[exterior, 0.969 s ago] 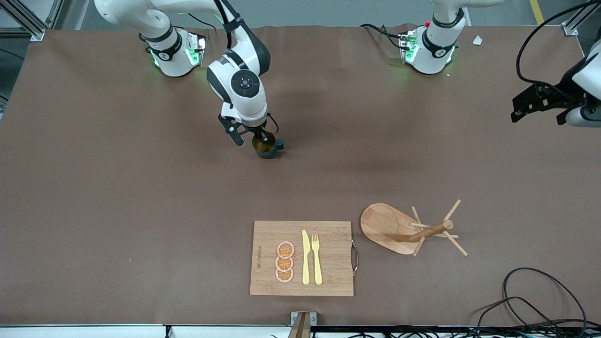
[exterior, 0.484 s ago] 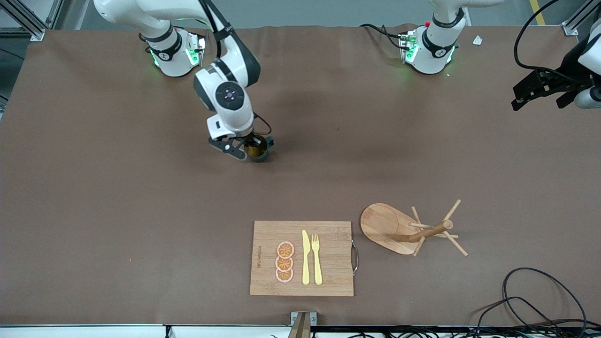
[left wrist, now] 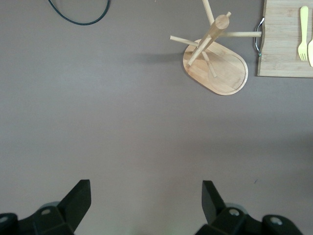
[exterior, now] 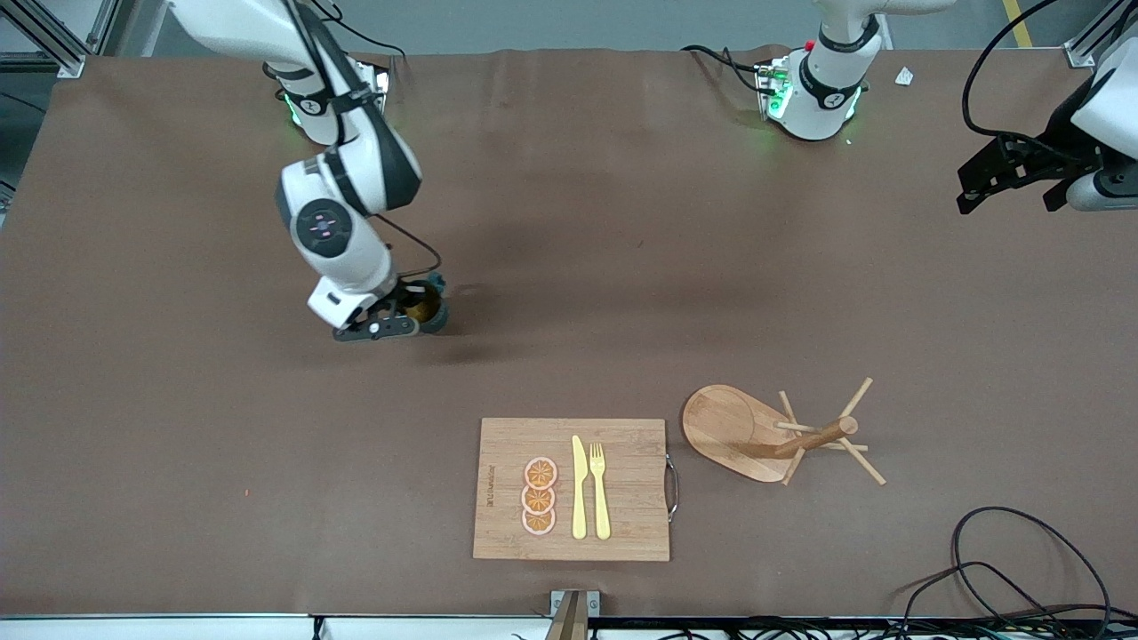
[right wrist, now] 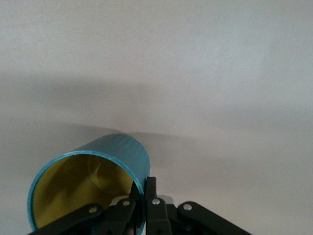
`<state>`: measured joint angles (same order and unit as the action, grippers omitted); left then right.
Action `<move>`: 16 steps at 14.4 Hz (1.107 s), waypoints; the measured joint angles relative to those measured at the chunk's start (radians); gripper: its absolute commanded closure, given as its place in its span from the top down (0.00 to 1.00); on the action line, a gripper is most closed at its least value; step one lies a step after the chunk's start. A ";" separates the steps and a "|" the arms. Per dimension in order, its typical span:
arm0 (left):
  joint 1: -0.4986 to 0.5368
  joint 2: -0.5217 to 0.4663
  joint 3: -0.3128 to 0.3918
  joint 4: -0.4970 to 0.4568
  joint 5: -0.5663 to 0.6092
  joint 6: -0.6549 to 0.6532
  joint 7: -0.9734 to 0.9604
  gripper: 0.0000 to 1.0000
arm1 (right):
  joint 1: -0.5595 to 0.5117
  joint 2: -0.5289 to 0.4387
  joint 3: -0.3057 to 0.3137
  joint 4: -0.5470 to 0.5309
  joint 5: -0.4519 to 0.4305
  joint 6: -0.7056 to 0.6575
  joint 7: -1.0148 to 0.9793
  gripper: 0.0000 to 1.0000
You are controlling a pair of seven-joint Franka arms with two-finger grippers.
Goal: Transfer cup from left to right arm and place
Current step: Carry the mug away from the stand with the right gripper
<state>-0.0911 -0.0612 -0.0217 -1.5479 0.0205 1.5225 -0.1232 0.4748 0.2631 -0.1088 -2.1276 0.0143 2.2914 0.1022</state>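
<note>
One cup (exterior: 425, 307), teal outside and mustard-tan inside, is held above the brown surface (exterior: 178, 427) by the right gripper (exterior: 391, 322), toward the right arm's end of the table. The right wrist view shows the cup (right wrist: 93, 183) tilted, its mouth open to the camera and nothing visible inside; the fingers (right wrist: 150, 205) pinch its rim, one inside the wall and one outside.

The left gripper (exterior: 1013, 178) hangs over the surface at the left arm's end, where that arm waits. Its fingers (left wrist: 78, 198) are spread wide with nothing between them.

One wooden cutting board (exterior: 622, 498) with a metal handle lies on the surface near the front camera. It carries three orange slices (exterior: 539, 496) in a row, one yellow knife (exterior: 579, 487) and one yellow fork (exterior: 600, 489), the knife and fork side by side and the slices just beside the knife.

One wooden peg rack (exterior: 773, 436) stands on an oval base just beside the board, toward the left arm's end. No cup hangs on it.

One black cable (exterior: 1005, 560) loops on the surface near the front camera at the left arm's end.
</note>
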 measured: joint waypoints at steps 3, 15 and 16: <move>0.000 0.003 0.001 0.013 -0.004 0.002 0.000 1.00 | -0.095 -0.005 -0.001 0.000 -0.002 0.003 -0.390 0.00; 0.019 0.045 0.004 0.047 -0.020 0.004 0.000 1.00 | -0.346 0.015 0.001 0.010 0.000 0.070 -1.669 0.00; 0.022 0.047 0.005 0.047 -0.021 0.004 0.000 1.00 | -0.349 0.023 0.001 0.014 0.001 0.071 -1.753 0.00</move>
<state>-0.0695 -0.0145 -0.0166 -1.5011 -0.0002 1.5269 -0.1232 0.1253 0.2859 -0.1075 -2.1135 0.0154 2.3625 -1.6507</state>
